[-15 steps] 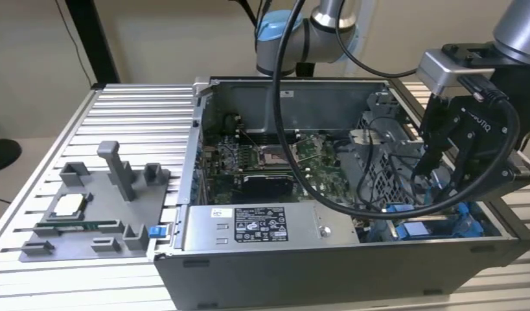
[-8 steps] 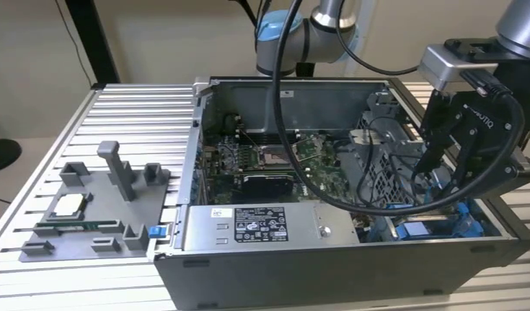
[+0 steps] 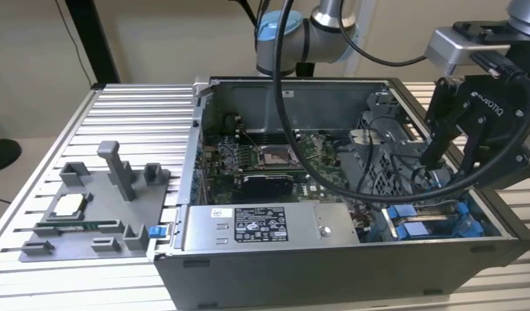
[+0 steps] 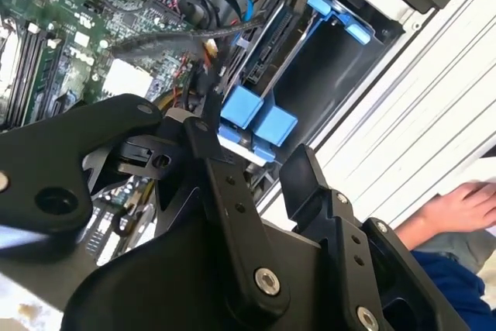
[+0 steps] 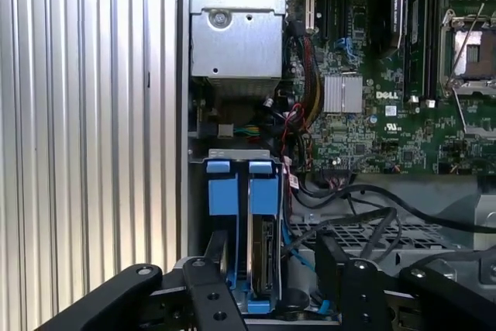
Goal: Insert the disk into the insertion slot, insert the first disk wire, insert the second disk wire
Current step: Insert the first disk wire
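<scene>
The disk (image 5: pixel 266 263) sits edge-up in its blue carrier (image 5: pixel 232 195) inside the drive bay of the open computer case (image 3: pixel 334 265), beside a second blue carrier. The blue carrier tabs (image 4: pixel 257 118) also appear in the exterior view as blue frames (image 3: pixel 427 223) at the case's front right corner. My gripper (image 5: pixel 271 277) hangs just above this bay, open, with one finger (image 5: pixel 208 284) on each side of the carriers and nothing held. In the second wrist view the gripper (image 4: pixel 249 145) hovers over the tabs. Black and blue wires (image 5: pixel 349 199) lie loose next to the bay.
A grey labelled power-supply box (image 3: pixel 256 227) lies along the case's front wall, the motherboard (image 3: pixel 274 162) behind it. A grey fixture plate (image 3: pixel 83 214) with posts sits on the slatted table at the exterior view's left. A person's hand (image 4: pixel 457 207) shows beyond the table's edge.
</scene>
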`<state>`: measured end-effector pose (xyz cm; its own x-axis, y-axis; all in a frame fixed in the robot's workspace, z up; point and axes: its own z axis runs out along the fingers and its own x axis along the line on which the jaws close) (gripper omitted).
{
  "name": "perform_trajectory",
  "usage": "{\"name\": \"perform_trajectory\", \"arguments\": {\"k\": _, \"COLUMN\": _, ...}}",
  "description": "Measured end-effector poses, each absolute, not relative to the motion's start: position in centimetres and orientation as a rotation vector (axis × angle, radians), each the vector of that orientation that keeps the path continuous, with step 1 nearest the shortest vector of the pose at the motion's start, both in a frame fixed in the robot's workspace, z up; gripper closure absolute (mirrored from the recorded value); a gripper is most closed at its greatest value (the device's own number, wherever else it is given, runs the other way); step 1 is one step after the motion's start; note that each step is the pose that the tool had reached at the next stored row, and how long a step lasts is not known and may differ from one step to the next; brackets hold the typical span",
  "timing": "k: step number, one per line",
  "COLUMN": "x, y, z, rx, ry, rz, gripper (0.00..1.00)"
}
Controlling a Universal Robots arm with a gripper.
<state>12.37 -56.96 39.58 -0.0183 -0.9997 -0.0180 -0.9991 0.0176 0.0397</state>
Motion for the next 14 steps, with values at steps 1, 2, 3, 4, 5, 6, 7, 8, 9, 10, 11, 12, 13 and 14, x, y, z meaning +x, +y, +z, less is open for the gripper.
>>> {"name": "perform_trajectory", "arguments": {"k": 1, "x": 12.4, "y": -57.0, "z": 39.6, "rx": 2.190, "ry": -2.230, "rz": -0.064, "gripper": 0.00}}
{"name": "perform_trajectory", "arguments": {"k": 2, "x": 12.4, "y": -57.0, "z": 39.6, "rx": 2.190, "ry": -2.230, "rz": -0.064, "gripper": 0.00}}
{"name": "perform_trajectory", "arguments": {"k": 3, "x": 12.4, "y": -57.0, "z": 39.6, "rx": 2.190, "ry": -2.230, "rz": -0.064, "gripper": 0.00}}
{"name": "perform_trajectory", "arguments": {"k": 4, "x": 12.4, "y": -57.0, "z": 39.6, "rx": 2.190, "ry": -2.230, "rz": -0.064, "gripper": 0.00}}
{"name": "perform_trajectory", "arguments": {"k": 5, "x": 12.4, "y": -57.0, "z": 39.6, "rx": 2.190, "ry": -2.230, "rz": -0.064, "gripper": 0.00}}
{"name": "perform_trajectory", "arguments": {"k": 6, "x": 12.4, "y": -56.9, "z": 39.6, "rx": 2.190, "ry": -2.230, "rz": -0.064, "gripper": 0.00}}
{"name": "perform_trajectory", "arguments": {"k": 7, "x": 12.4, "y": -56.8, "z": 39.6, "rx": 2.190, "ry": -2.230, "rz": -0.063, "gripper": 0.00}}
{"name": "perform_trajectory", "arguments": {"k": 8, "x": 12.4, "y": -56.7, "z": 39.6, "rx": 2.190, "ry": -2.230, "rz": -0.063, "gripper": 0.00}}
{"name": "perform_trajectory", "arguments": {"k": 9, "x": 12.4, "y": -56.5, "z": 39.6, "rx": 2.191, "ry": -2.231, "rz": -0.061, "gripper": 0.00}}
{"name": "perform_trajectory", "arguments": {"k": 10, "x": 12.4, "y": -56.4, "z": 39.6, "rx": 2.195, "ry": -2.233, "rz": -0.055, "gripper": 0.00}}
{"name": "perform_trajectory", "arguments": {"k": 11, "x": 12.4, "y": -56.2, "z": 39.6, "rx": 2.201, "ry": -2.236, "rz": -0.045, "gripper": 0.00}}
{"name": "perform_trajectory", "arguments": {"k": 12, "x": 12.4, "y": -56.1, "z": 39.6, "rx": 2.211, "ry": -2.243, "rz": -0.025, "gripper": 0.00}}
{"name": "perform_trajectory", "arguments": {"k": 13, "x": 12.4, "y": -56.0, "z": 39.6, "rx": 2.220, "ry": -2.251, "rz": -0.003, "gripper": 0.00}}
{"name": "perform_trajectory", "arguments": {"k": 14, "x": 12.3, "y": -55.9, "z": 39.5, "rx": 2.226, "ry": -2.256, "rz": 0.013, "gripper": 0.00}}
